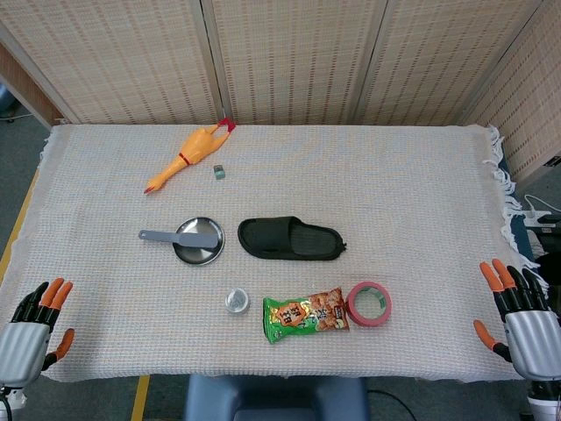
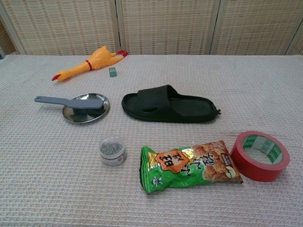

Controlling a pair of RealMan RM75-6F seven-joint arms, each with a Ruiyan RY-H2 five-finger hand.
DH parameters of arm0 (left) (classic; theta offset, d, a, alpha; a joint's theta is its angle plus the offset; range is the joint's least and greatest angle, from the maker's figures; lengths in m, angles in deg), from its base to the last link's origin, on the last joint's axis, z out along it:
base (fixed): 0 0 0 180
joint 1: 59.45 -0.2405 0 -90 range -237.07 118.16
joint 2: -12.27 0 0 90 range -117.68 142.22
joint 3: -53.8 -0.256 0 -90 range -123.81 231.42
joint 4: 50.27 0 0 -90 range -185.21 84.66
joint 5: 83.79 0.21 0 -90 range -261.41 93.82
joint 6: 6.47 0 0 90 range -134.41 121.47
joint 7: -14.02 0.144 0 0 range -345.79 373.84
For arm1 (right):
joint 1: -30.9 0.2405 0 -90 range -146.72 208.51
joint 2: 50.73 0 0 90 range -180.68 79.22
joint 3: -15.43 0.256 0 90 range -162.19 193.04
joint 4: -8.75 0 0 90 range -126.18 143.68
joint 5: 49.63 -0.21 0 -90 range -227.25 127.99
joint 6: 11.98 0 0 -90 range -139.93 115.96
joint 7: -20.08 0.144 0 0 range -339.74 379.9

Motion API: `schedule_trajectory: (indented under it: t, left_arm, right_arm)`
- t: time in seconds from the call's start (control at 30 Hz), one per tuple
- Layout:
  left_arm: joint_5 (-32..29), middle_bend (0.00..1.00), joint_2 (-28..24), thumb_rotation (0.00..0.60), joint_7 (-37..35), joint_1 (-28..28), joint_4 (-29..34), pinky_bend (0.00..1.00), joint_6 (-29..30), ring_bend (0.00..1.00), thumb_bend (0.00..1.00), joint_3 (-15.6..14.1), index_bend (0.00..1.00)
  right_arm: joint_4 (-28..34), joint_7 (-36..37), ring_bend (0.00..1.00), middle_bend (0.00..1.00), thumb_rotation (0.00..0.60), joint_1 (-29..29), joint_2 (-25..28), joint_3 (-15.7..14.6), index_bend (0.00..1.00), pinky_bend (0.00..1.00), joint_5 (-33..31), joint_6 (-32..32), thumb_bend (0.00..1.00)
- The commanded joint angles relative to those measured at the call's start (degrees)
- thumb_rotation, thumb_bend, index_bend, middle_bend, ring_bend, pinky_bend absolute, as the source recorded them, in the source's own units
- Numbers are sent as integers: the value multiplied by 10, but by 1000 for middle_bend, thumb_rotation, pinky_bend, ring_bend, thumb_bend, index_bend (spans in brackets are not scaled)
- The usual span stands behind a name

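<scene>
Both robot hands are held open and empty at the near corners of the worktop (image 1: 105, 263): the left robot hand (image 1: 31, 333) and the right robot hand (image 1: 521, 320) are seen in the head view only. Nearest the right one lies the red tape roll (image 1: 369, 303), just beside the snack bag (image 1: 305, 315) (flat, crinkly). The roll would best be approached from its outer side, so that the bag is not dragged along.

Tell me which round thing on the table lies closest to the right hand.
The red tape roll, beside the snack bag; the clear lidded jar and metal plate lie farther from the right hand.
</scene>
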Motion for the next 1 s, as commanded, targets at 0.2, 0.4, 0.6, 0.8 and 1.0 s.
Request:
schedule_trajectory:
  t: [0.2,0.4,0.6,0.8,1.0]
  left_arm:
    - [36,56,24,600,-6,35,-20,446,-8,317,424,11,8]
    - [37,76,29,600,25,123,5,681,-117,644,420,39,26]
    - [-15,107,74,600,79,209,10,830,-238,804,416,81,83]
    - [-58,115,113,600,113,250,-21,865,-293,845,416,104,111]
    - [-106,82,180,600,202,303,-79,870,-345,852,415,124,90]
  right_arm:
    - [-12,17,0,0,600,0,-1,5,0,0,-6,0,182]
    - [-17,10,0,0,600,8,-8,15,0,0,-30,22,182]
    - [-20,1,0,0,600,20,-14,23,0,0,-52,50,183]
    - [-23,4,0,0,600,25,-13,27,0,0,-68,67,182]
    - [-26,8,0,0,600,26,-12,32,0,0,-81,71,183]
